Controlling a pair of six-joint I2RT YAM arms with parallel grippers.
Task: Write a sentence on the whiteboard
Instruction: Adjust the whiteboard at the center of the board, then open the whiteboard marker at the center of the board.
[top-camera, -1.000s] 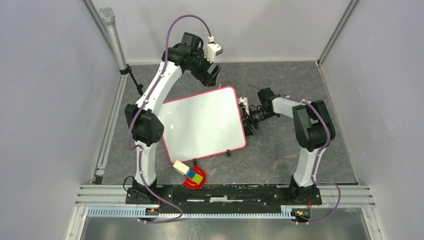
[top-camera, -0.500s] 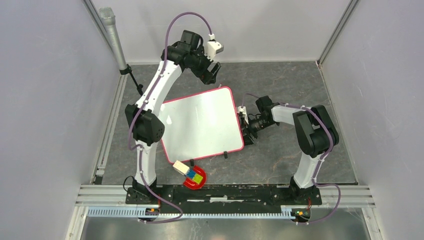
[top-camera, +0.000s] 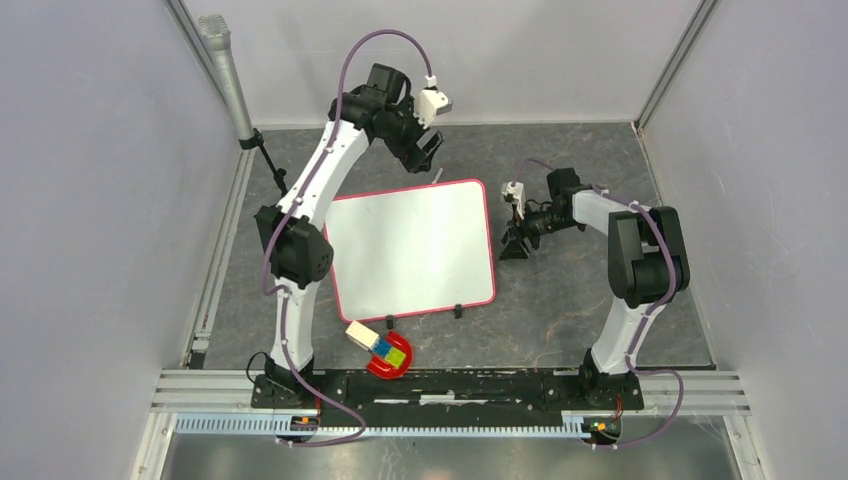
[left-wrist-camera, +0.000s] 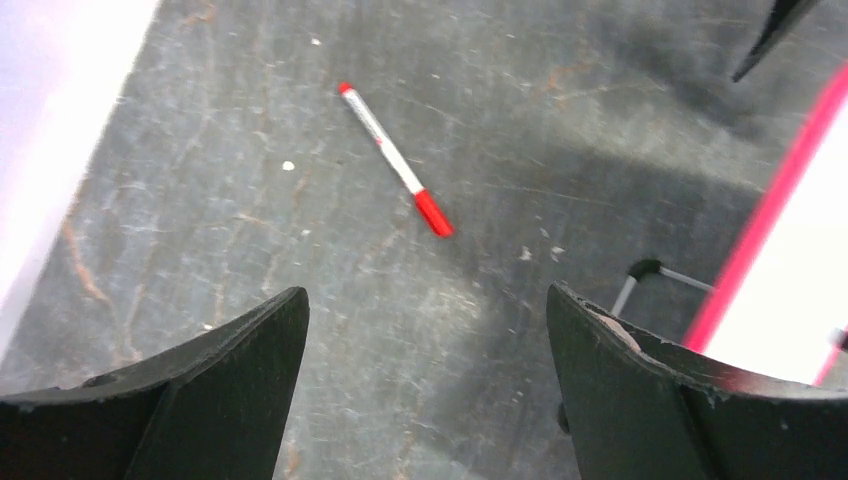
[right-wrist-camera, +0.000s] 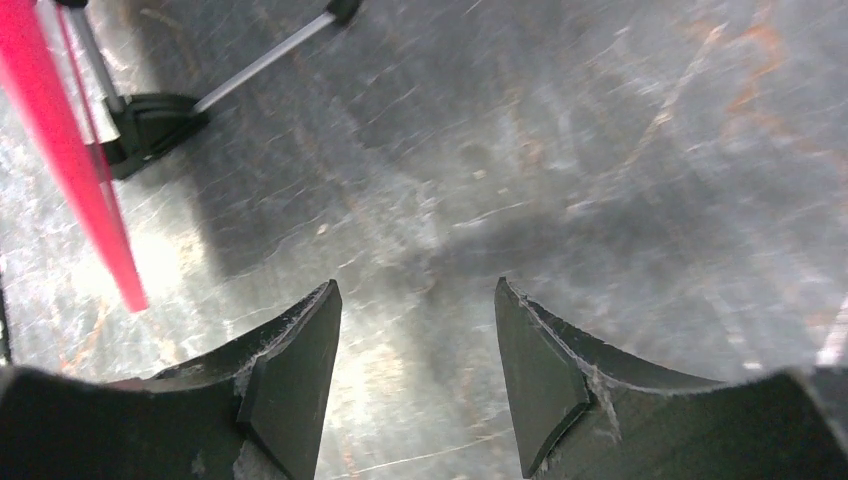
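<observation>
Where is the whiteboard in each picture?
Top external: the whiteboard lies flat mid-picture on the grey table.
Left wrist: the whiteboard peeks in at the right edge, pink border showing.
Right wrist: only a strip of the whiteboard border, upper left.
Shared landmark: the scratched grey table, in all three.

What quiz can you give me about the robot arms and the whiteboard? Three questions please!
1. True or false: the whiteboard already has a sentence written on it.
2. What lies on the table in front of the left gripper? A) a red-capped pen B) a spoon C) a cup
3. Fill in: the right gripper is holding ____.

Key: 1 false, it looks blank. 2 A. 3 nothing; its jaws stand open over bare table.
</observation>
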